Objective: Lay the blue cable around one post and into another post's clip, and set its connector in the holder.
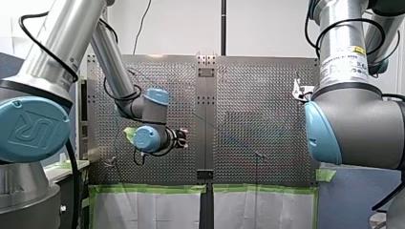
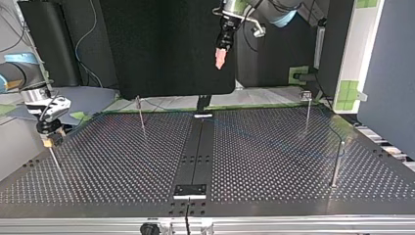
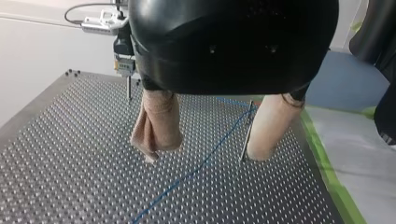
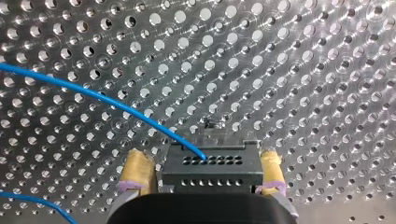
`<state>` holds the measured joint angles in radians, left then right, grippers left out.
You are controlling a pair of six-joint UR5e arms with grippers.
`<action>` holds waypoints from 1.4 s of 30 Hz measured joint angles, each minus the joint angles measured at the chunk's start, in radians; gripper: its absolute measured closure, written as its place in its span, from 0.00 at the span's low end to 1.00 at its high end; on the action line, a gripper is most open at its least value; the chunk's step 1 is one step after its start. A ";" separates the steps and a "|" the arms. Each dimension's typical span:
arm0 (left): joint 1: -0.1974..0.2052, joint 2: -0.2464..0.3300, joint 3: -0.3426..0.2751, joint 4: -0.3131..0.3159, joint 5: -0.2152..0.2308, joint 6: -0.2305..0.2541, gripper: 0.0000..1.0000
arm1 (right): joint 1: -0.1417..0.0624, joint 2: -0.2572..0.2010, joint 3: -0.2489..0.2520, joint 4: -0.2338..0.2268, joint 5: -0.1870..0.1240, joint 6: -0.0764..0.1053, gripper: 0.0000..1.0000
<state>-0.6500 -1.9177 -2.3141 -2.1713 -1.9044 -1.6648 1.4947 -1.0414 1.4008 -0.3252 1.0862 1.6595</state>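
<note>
Just inside the table (image 2: pixel 274 161) edge — right gripper (image 4: pixel 203 163) pinching connector (image 4: pixel 210 176).

Perforated table (image 2: pixel 122 166): grey metal, dotted all over with holes.
Centre strip (image 2: pixel 198 152): dark, down the table's middle.
Green tape (image 1: pixel 143 189): along the table's edge.
White sheeting (image 1: pixel 148 212): just past the table's taped edge.
Black panel (image 2: pixel 166 44): upright beyond the table.

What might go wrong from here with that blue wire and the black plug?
The right gripper holds the connector only by its sides, so a tug from the cable might twist it loose. The cable also lies slack beside a post. The open left gripper could snag it or bump the post if it comes down there.
</note>
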 joint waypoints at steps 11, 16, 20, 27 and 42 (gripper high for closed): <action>0.100 0.000 0.000 0.041 -0.016 -0.034 0.00 | 0.000 0.000 0.000 0.000 0.000 0.000 0.00; 0.140 0.001 0.000 0.080 -0.041 -0.055 0.00 | 0.000 0.000 0.000 0.000 0.000 0.000 0.00; 0.176 0.001 0.000 0.115 -0.049 -0.058 0.00 | 0.000 0.000 0.000 0.000 0.000 0.000 0.00; 0.234 0.000 0.000 0.154 -0.036 -0.027 0.00 | 0.000 0.000 0.000 0.000 0.000 0.000 0.00; 0.244 0.000 -0.013 0.070 -0.043 0.105 0.00 | 0.000 0.000 0.000 0.000 0.000 0.000 0.00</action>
<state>-0.4061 -1.9175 -2.3269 -2.1012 -1.9474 -1.5595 1.4947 -1.0414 1.4008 -0.3253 1.0862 1.6595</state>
